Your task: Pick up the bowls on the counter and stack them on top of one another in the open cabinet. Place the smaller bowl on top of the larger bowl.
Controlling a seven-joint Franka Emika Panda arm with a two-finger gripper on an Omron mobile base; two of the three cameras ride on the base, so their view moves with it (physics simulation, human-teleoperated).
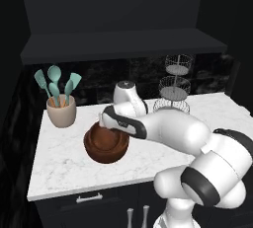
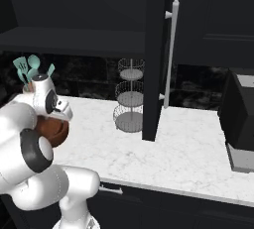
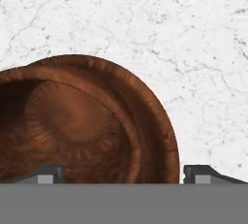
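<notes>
The open cabinet (image 1: 123, 44) hangs dark above the work area, its flat black shelf bare where it shows. Below it the white marble table (image 1: 59, 168) carries everything else: a beige crock (image 1: 62, 111) of teal spatulas at the back left, a three-tier wire stand (image 2: 130, 94) further right, and two reddish-brown bowls, one inside the other, near the middle.

The outer one looks like the larger bowl (image 1: 106, 145), wide, deep and thick-rimmed, sitting upright on the table, well clear of the crock. A second ridge inside its wall in the hand view is the smaller one nested in it.

The end effector (image 3: 121, 174) hovers just above the bowl's near-right rim with its fingertips (image 3: 206, 173) spread apart and nothing held; one tip stands over the hollow, the other outside the wall, so the rim lies between them.

As for handling, the bowl should be rigid and of moderate weight, not fragile, but its glossy finish looks slippery (a rounded lip gives the pads little flat to bite on). The rim wall is probably the sensible place to pinch, inside and outside, squarely and fairly deep, since a one-sided hold would likely let the bowl tip.
</notes>
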